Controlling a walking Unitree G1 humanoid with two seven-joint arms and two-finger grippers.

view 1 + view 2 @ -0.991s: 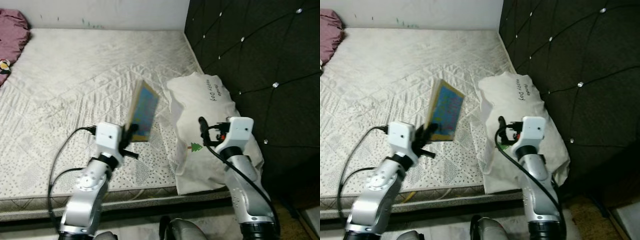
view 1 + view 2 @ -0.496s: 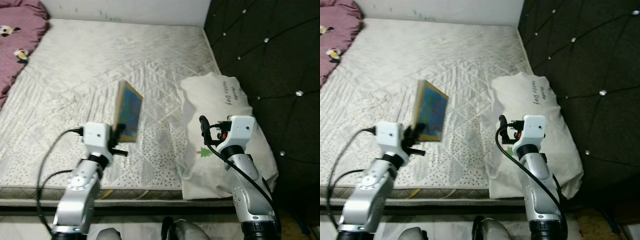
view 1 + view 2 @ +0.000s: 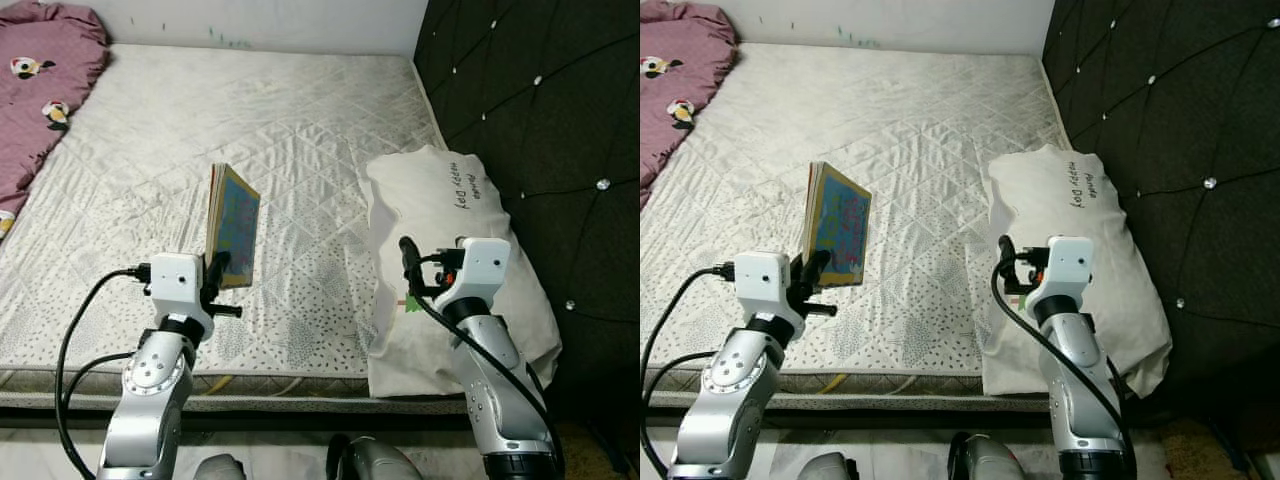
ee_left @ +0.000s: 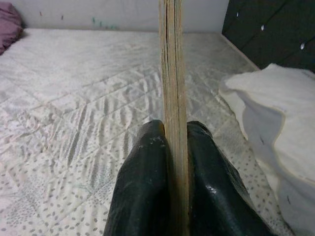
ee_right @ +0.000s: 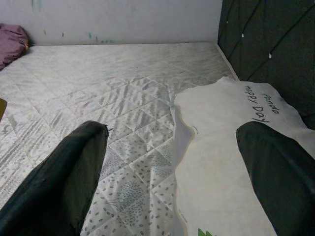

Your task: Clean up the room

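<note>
My left gripper [image 3: 216,272] is shut on a thin picture book [image 3: 232,224] with a colourful blue cover, held upright on its edge above the near part of the white quilted mattress [image 3: 250,130]. In the left wrist view the book's page edge [image 4: 172,73] runs straight up between my two black fingers [image 4: 142,191]. My right gripper [image 3: 407,262] stands open and empty over the near end of a white pillow [image 3: 450,220] printed with a small green tree. The right wrist view shows its two fingers [image 5: 59,182] spread wide, with the pillow [image 5: 221,147] beyond them.
A dark quilted headboard [image 3: 540,110] with studs rises along the right of the bed. A pink blanket [image 3: 40,90] with cartoon patches lies at the far left. A white wall [image 3: 250,20] closes the far side. The mattress front edge [image 3: 260,385] runs just before my arms.
The head camera has swung left, bringing the pink blanket further into view. The left gripper, still holding the book, now sits further left. The right gripper has barely moved.
</note>
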